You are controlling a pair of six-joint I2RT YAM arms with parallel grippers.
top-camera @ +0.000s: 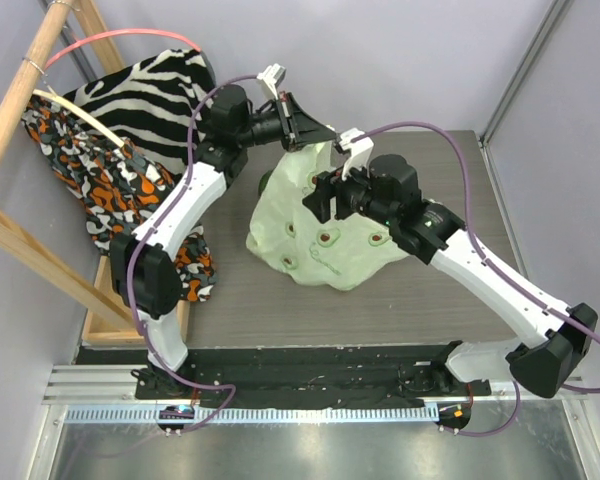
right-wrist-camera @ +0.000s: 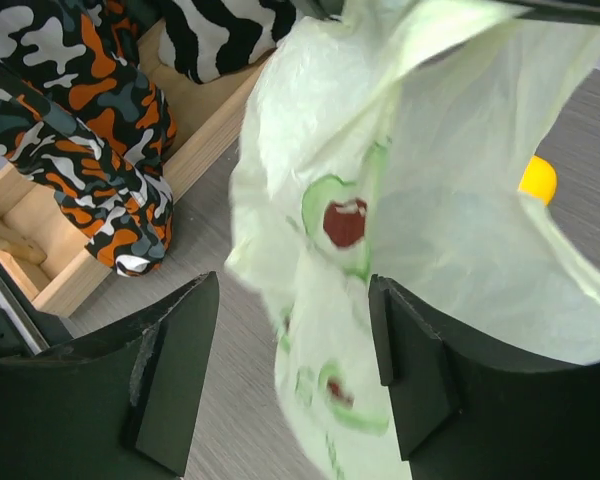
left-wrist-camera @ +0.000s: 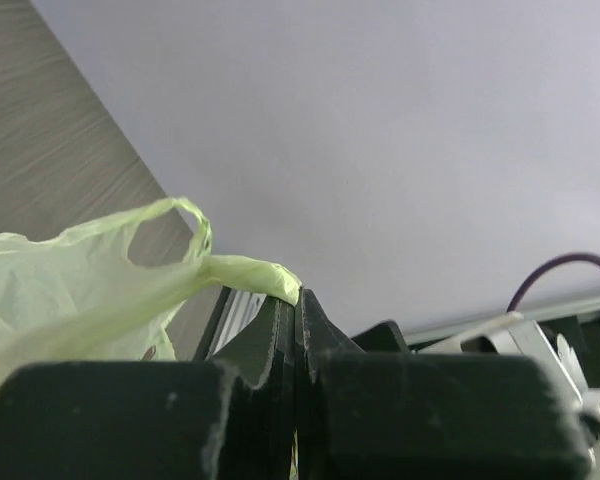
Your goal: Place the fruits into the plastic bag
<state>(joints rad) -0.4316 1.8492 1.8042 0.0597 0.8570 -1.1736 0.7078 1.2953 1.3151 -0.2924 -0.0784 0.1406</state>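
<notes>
left pincer [left-wrist-camera: 298,300] clenched on the plastic bag [top-camera: 300,250] handle at its twelve o'clock edge; right pincer [right-wrist-camera: 295,290] released. the thin film could slip out, collapsing the mouth.

I see a grey wood-grain table [top-camera: 230,300]; a pale green crinkly plastic bag [top-camera: 325,240] hangs from my left pincer above mid-surface, toward its far edge.

zebra cloth [top-camera: 150,88] | orange camo cloth [top-camera: 92,172] | both on wooden rack [top-camera: 50,266] | grey table [top-camera: 380,320]
</notes>
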